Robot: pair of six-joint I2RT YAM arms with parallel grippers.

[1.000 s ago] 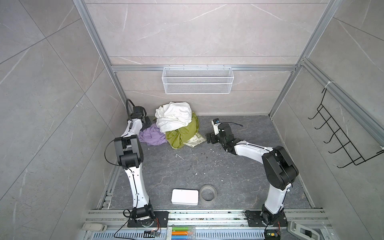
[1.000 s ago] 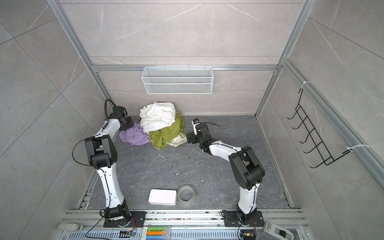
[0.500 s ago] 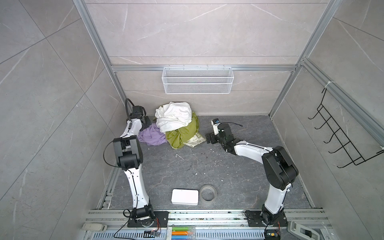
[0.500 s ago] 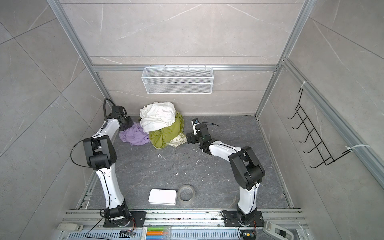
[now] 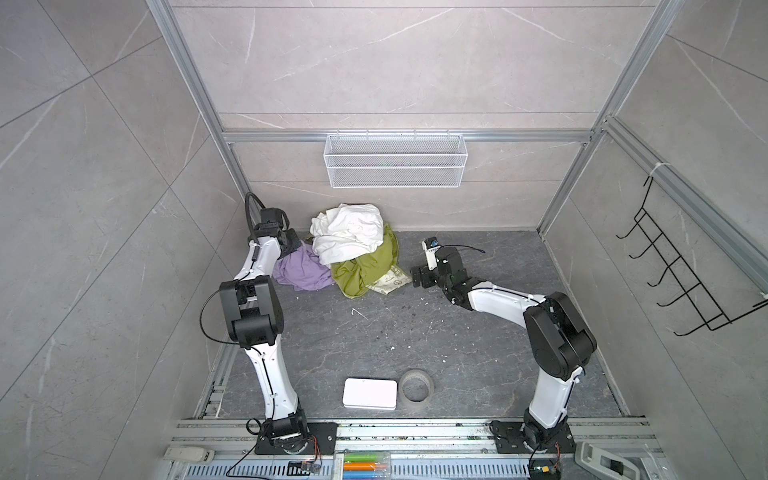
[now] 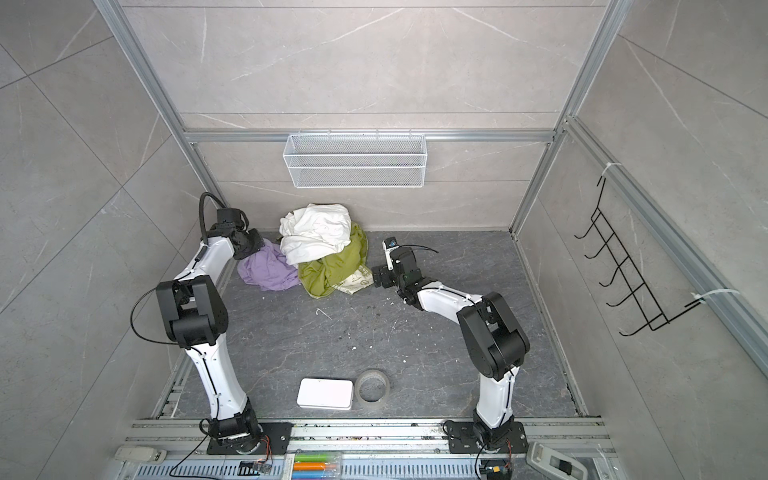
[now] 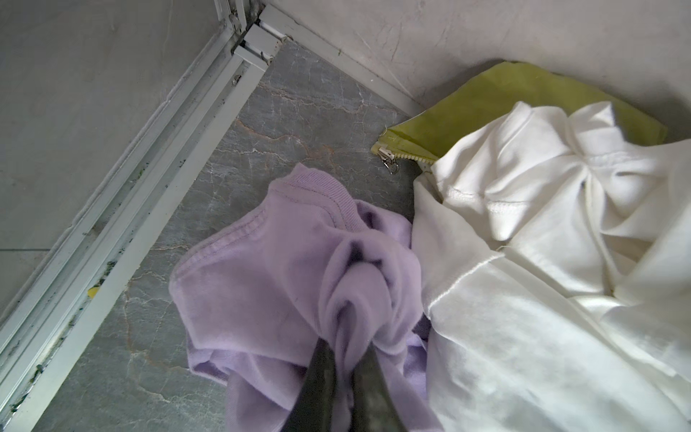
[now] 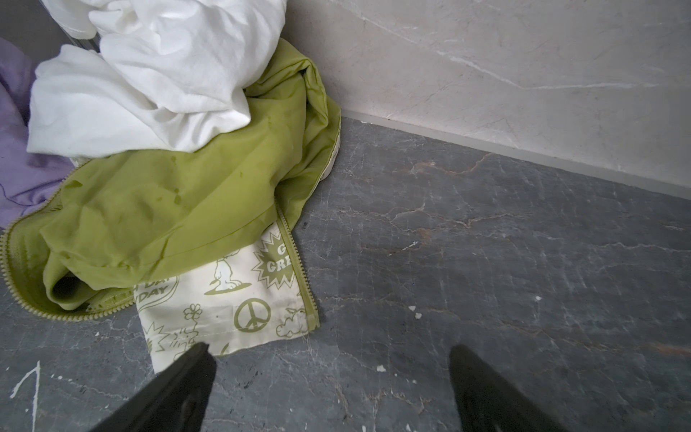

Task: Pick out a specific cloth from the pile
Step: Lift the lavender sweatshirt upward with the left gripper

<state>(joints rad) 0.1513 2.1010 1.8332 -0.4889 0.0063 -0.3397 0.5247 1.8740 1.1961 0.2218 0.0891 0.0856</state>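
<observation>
At tabletop's far-left corner, L gripper is clamped tight on a fold of the lavender cloth beside the pile; R gripper spread wide, empty, nr the printed cream piece.

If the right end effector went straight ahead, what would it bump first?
Probably the cream printed cloth: one fingertip of the open right end effector sits at its corner. Between the fingertips is bare floor; depth is unclear.

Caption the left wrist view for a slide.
Left gripper shut on a bunched fold of the lavender cloth, beside the white cloth.
</observation>
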